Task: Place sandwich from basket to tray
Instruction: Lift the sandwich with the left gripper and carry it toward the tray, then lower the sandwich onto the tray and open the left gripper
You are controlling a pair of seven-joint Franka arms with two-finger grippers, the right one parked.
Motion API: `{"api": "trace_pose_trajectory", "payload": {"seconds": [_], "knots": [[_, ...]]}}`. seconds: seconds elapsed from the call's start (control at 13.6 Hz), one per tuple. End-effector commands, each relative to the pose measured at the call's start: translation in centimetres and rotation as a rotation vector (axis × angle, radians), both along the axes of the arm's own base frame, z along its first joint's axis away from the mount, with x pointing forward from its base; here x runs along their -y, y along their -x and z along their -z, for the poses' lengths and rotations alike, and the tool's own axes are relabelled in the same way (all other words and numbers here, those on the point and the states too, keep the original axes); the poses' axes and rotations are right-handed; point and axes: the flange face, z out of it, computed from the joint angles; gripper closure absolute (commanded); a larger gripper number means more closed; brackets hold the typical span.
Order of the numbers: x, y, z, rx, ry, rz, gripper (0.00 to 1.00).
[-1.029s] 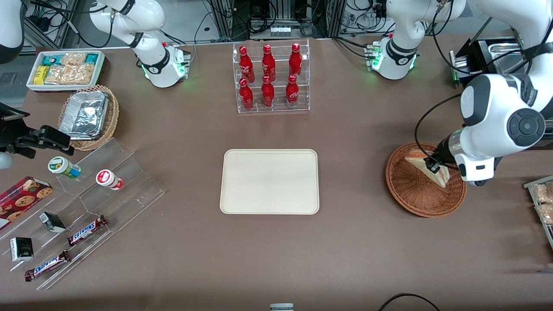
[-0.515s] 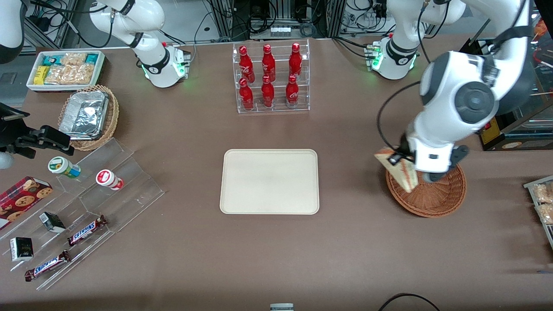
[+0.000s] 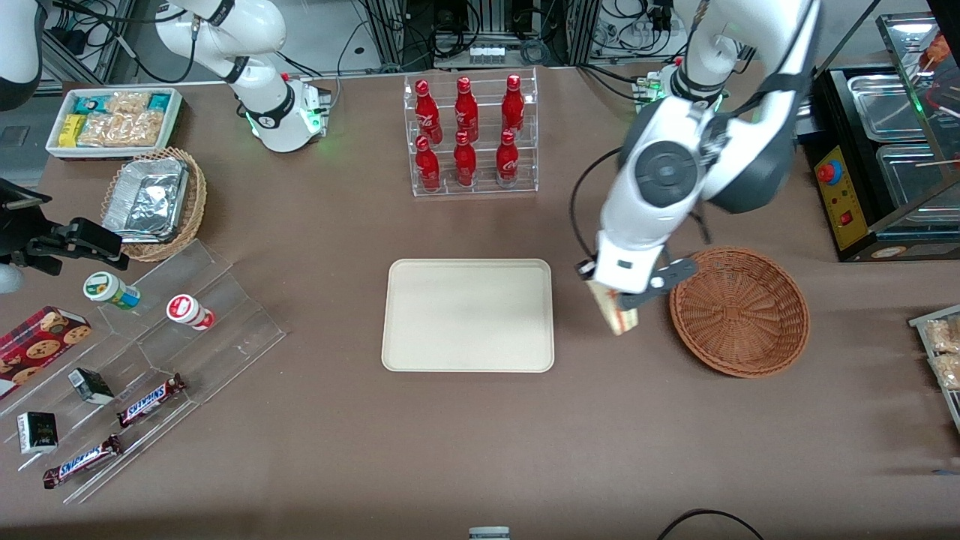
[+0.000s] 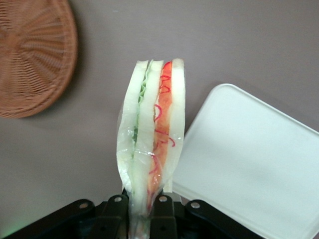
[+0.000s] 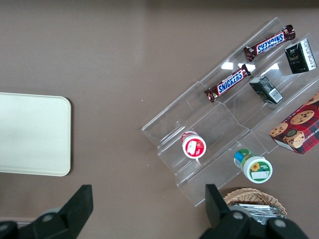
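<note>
gripper (image 3: 616, 304) pinching sandwich (image 3: 618, 316) | moved off basket (image 3: 739, 310), now between it and tray (image 3: 468, 315)

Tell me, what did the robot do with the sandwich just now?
The hand lifted the sandwich out of the basket and carried it toward the tray. It now hangs over the table between them, pinched at one end. The basket now holds nothing. The tray, also bare, and the basket have not moved.

Six red bottles (image 3: 465, 131), two Snickers bars (image 3: 150, 400).
</note>
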Motion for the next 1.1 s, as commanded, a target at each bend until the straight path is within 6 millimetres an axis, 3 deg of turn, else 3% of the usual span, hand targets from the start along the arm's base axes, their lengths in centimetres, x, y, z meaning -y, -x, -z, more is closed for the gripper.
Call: {"api": "trace_pose_trajectory", "payload": {"seconds": [0.0,0.22,0.59,0.74,0.81,1.03], "knots": [[4.2,-0.4,2.7,0.054,0.015,0.047,0.86],[8.4,1.4,6.9,0.049,-0.007,0.128,0.87],[11.6,3.4,9.4,0.056,0.0,0.246,0.88],[13.3,3.8,12.1,0.078,0.009,0.282,0.88],[14.6,4.9,13.1,0.077,0.003,0.312,0.88],[15.0,5.6,15.5,0.08,-0.034,0.347,0.88]]}}
